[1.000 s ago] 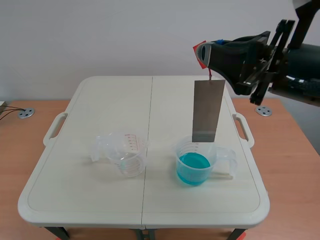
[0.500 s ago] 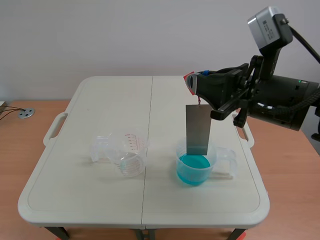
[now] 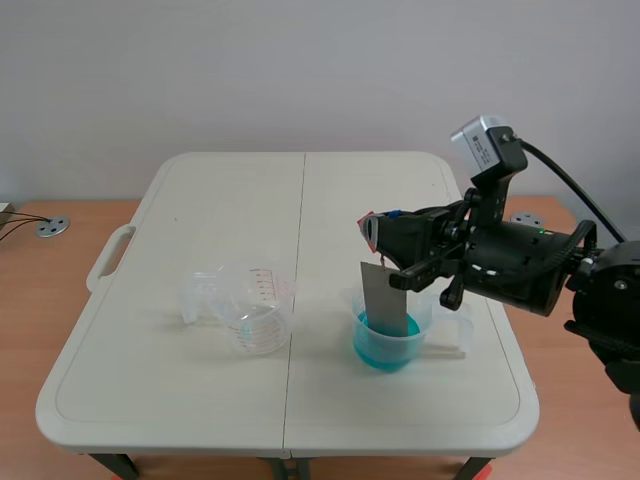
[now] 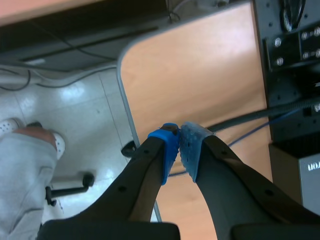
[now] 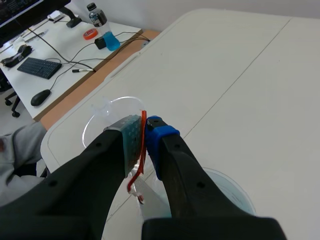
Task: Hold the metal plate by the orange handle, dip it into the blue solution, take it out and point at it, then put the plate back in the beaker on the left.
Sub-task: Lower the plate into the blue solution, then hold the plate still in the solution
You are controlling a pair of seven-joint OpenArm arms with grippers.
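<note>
A grey metal plate (image 3: pixel 387 303) hangs upright from a thin orange handle (image 3: pixel 366 220), with my right gripper (image 3: pixel 374 234) shut on that handle. The plate's lower end sits inside the beaker of blue solution (image 3: pixel 392 338) at the table's right. An empty clear beaker (image 3: pixel 256 306) stands to its left. In the right wrist view the orange handle (image 5: pixel 144 148) is pinched between the fingers of the right gripper (image 5: pixel 144 131), the plate (image 5: pixel 152 204) hangs below, and the empty beaker (image 5: pixel 111 108) lies ahead. My left gripper (image 4: pixel 178 146) is shut on nothing, away from the table.
The beakers stand on a white folding table (image 3: pixel 180 400) with side handles, set on a wooden desk (image 3: pixel 40 300). A person's leg (image 4: pixel 27 165) and floor show under the left gripper. A desk with a keyboard (image 5: pixel 40 67) lies beyond the table.
My right arm has come down, lowering the plate from above the blue beaker until its lower end is inside it.
</note>
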